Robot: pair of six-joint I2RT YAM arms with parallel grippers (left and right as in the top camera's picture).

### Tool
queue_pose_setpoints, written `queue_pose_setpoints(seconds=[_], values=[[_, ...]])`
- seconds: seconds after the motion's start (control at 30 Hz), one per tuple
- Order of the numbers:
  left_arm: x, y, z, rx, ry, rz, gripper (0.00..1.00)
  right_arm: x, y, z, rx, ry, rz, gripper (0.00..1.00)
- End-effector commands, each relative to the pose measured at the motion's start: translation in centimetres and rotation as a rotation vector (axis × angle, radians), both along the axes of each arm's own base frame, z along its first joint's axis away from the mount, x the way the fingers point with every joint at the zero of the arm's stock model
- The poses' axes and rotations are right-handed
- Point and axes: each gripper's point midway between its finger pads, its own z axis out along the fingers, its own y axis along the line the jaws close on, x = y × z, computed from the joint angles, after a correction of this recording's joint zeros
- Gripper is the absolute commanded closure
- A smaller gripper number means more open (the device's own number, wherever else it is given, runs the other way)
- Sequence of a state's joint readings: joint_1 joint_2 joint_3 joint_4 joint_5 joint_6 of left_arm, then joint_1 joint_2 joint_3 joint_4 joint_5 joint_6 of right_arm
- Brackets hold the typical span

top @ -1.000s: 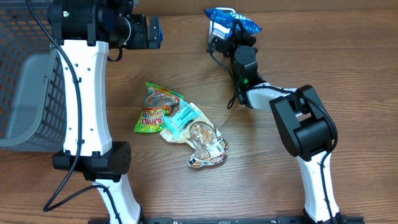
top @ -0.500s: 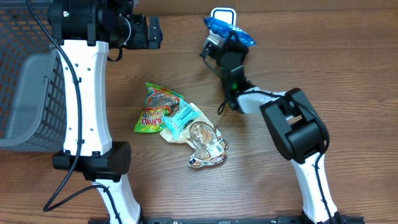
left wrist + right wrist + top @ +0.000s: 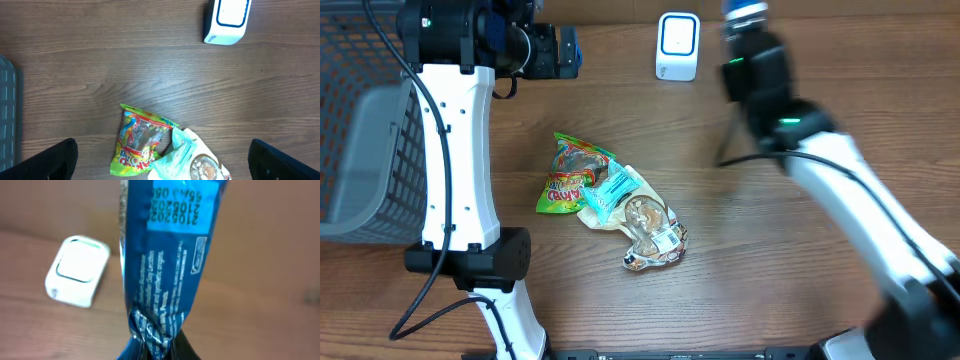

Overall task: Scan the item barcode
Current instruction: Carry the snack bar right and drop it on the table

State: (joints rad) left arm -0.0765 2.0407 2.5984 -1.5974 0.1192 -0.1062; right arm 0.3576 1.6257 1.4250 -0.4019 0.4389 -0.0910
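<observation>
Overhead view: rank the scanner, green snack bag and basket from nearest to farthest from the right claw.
From the right claw:
1. Scanner, close on its left, at the table's far edge.
2. Green snack bag, mid-table.
3. Basket, far left edge.

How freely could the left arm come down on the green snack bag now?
Probably yes. The left pincer hangs open over the table, and nothing lies between it and the green snack bag; only the small teal packet overlaps one edge.
</observation>
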Motion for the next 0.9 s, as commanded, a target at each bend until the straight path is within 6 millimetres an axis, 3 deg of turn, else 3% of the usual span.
queue_pose_setpoints(seconds=[0.0,0.07,0.17,0.3,0.37,0.43,0.47,0.53,0.6,0.7,0.77,0.83,0.87], values=[[0.2,0.1,0.1,-0.011,-0.006,0.014,0.00,-2.7,-5.8,-0.1,0.357,0.088,-0.209,0.96],[0.2,0.1,0.1,-0.011,-0.006,0.014,0.00,-4.1,-8.1,-2.0,0.425,0.190,-0.260,0.96],[0.2,0.1,0.1,-0.011,-0.006,0.014,0.00,-7.0,-12.4,-6.8,0.587,0.424,-0.345,0.96],[0.2,0.1,0.1,-0.011,-0.006,0.014,0.00,-8.5,-16.2,-10.9,0.680,0.564,-0.460,0.96],[0.2,0.1,0.1,-0.011,-0.006,0.014,0.00,-8.7,-17.3,-12.8,0.710,0.616,-0.487,0.96],[0.2,0.1,0.1,-0.011,-0.006,0.014,0.00,-9.3,-18.0,-16.0,0.733,0.709,-0.536,0.96],[0.2,0.1,0.1,-0.011,-0.006,0.014,0.00,-9.6,-18.0,-17.6,0.736,0.763,-0.554,0.81],[0.2,0.1,0.1,-0.011,-0.006,0.014,0.00,-10.0,-18.1,-18.7,0.727,0.798,-0.573,0.63],[0.2,0.1,0.1,-0.011,-0.006,0.014,0.00,-10.0,-18.5,-18.9,0.712,0.799,-0.589,0.45],[0.2,0.1,0.1,-0.011,-0.006,0.014,0.00,-9.3,-18.1,-16.1,0.704,0.776,-0.556,0.37],[0.2,0.1,0.1,-0.011,-0.006,0.014,0.00,-8.2,-16.3,-13.7,0.708,0.761,-0.437,0.36],[0.2,0.1,0.1,-0.011,-0.006,0.014,0.00,-6.6,-12.9,-11.0,0.761,0.732,-0.281,0.35],[0.2,0.1,0.1,-0.011,-0.006,0.014,0.00,-5.7,-10.4,-9.6,0.802,0.719,-0.178,0.34]])
